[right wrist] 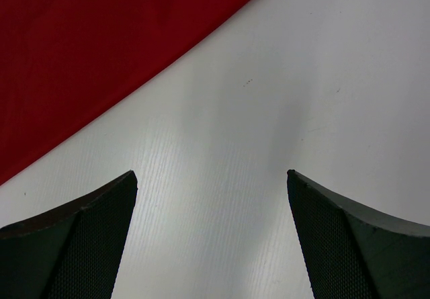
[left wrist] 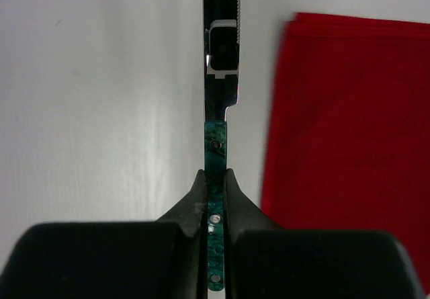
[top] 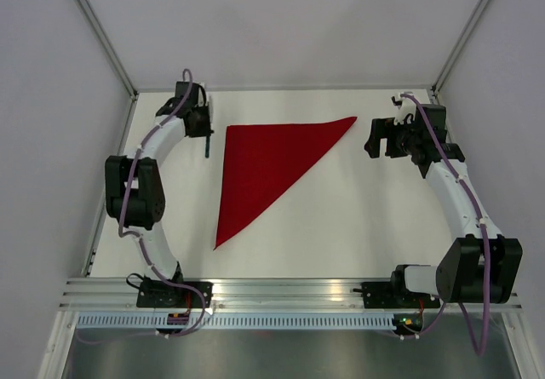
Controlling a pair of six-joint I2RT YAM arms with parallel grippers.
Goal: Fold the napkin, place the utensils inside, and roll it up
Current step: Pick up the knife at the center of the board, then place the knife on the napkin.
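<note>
Napkin (top: 264,162) plain red — knife handle (left wrist: 215,154) mottled green (blade (left wrist: 216,101) silver).

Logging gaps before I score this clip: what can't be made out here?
Knife tip: left wrist view, cut off by the top edge.
Knife, top view: too small to tell blade from handle, below the left gripper.
Napkin: both wrist views, most of it cut off by frame edges.

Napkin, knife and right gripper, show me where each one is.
napkin (top: 260,166), top external view, centre of the folded red triangle.
knife (left wrist: 216,152), left wrist view, green handle just below the blade.
right gripper (right wrist: 211,173), right wrist view, midway between its open fingertips.
</note>
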